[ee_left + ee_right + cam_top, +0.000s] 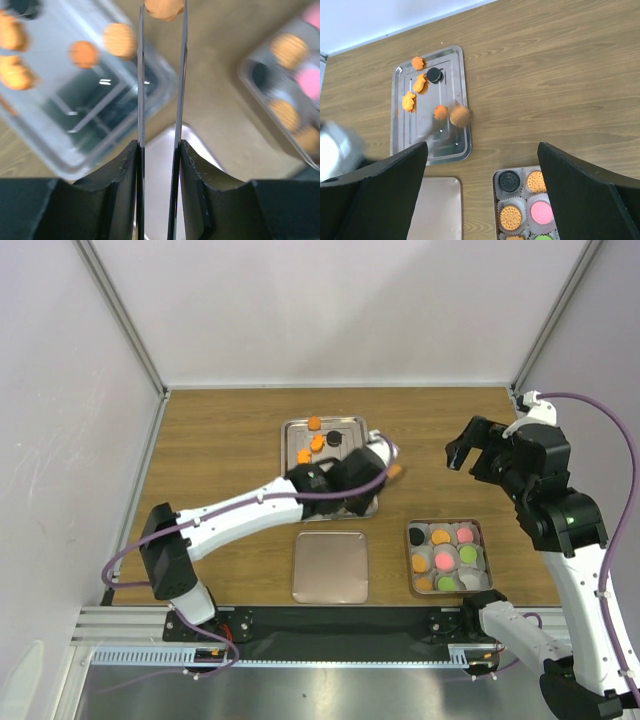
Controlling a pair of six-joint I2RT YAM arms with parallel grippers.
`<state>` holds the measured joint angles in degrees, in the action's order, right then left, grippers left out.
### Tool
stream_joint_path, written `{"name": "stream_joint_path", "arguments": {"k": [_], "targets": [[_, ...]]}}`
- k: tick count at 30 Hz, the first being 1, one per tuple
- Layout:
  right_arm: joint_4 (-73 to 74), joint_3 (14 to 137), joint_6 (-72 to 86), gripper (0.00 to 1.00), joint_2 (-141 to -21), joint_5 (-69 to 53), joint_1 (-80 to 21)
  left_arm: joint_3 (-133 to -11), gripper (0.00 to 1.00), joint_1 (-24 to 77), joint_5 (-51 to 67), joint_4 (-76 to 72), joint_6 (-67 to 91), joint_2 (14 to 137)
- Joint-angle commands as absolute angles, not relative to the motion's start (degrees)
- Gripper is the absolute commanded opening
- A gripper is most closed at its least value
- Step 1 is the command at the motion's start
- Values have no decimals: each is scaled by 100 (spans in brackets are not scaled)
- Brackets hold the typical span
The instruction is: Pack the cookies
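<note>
Your left gripper point(161, 22) is clamped on one small orange cookie point(164, 7), up over the worktop point(220, 440) just right of the tray point(352, 430). Your right gripper point(481, 150) hangs wide open, empty. Tray: five orange cookies point(419, 83), one black cookie point(434, 75). Box point(470, 580): eight flat discs, I think: three orange, two pink, two green, one black.

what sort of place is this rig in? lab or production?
Likely a robot lab test cell: white panel walls on aluminium framing, a wooden table, and a metal tray of cookies.
</note>
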<state>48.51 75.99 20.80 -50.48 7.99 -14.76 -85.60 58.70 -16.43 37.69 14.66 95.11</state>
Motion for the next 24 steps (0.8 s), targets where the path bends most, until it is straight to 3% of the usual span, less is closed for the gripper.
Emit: {"name": "stream_joint_path", "arguments": {"k": [1, 9, 24], "targets": [[4886, 7971, 2180, 100, -5071, 932, -1477, -8560, 37, 6589, -1626, 3753, 1565, 9202], [5273, 8358, 2171, 100, -5247, 1160, -1477, -8534, 37, 7514, -1187, 3551, 1371, 9246], [5713, 9044, 2145, 100, -5388, 1213, -1468, -8815, 37, 8024, -659, 3138, 923, 9904]]}}
